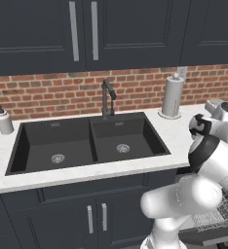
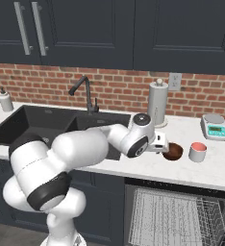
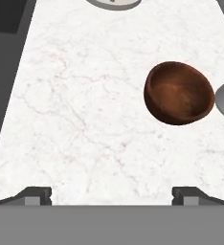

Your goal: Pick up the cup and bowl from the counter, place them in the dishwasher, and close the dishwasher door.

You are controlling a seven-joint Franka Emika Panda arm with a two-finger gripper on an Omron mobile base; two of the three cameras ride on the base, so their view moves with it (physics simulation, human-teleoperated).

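The gripper (image 3: 112, 194) hangs spread wide and empty over the white counter (image 3: 85, 119), with the brown bowl (image 3: 179, 93) just beyond it to the right, the red-rimmed cup (image 2: 197, 152) beside the bowl, and the dishwasher (image 2: 177, 216) rack pulled out below.

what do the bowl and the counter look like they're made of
The bowl: looks like wood or glazed ceramic, reddish-brown with streaky grain-like shading and a slight sheen. The counter: looks like polished stone, white with faint reddish veins.
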